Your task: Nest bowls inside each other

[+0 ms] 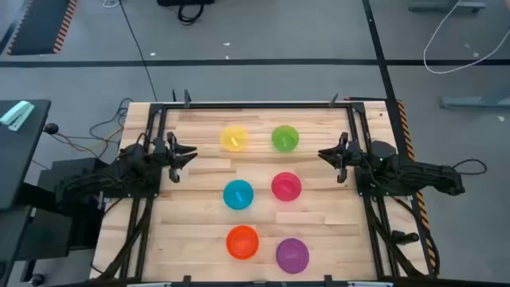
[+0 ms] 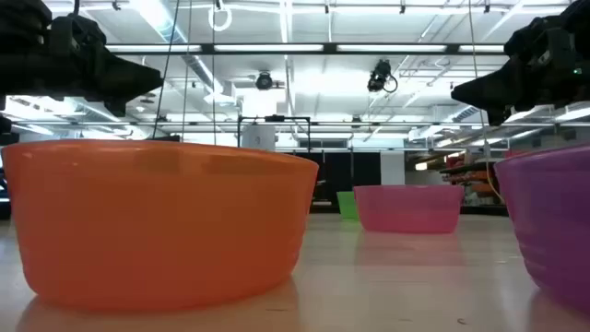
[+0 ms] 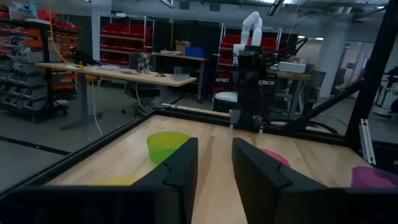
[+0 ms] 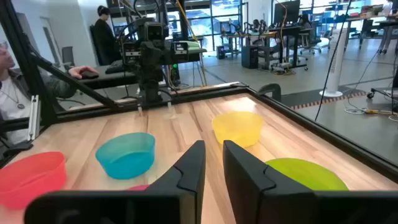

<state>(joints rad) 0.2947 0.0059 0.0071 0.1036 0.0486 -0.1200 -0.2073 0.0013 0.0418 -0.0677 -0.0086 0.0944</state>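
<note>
Six bowls sit apart on the table (image 1: pixel 199 231), the pink bowl (image 1: pixel 286 186) in the middle, and they look light, stiff and slippery, best pinched at the rim by the left gripper (image 1: pixel 186 151) or right gripper (image 1: pixel 325 154), both parted and empty.

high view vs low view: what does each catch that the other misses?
Only the high view: the yellow bowl and blue bowl, plus the full layout, six bowls in three pairs, none nested, with the left claw and right claw parked at opposite table edges beside the far pair.

Only the low view: the bowls' side profiles and the room's ceiling lights behind them.

Both: the orange bowl, purple bowl, pink bowl and green bowl, and both arms raised off the table.
</note>
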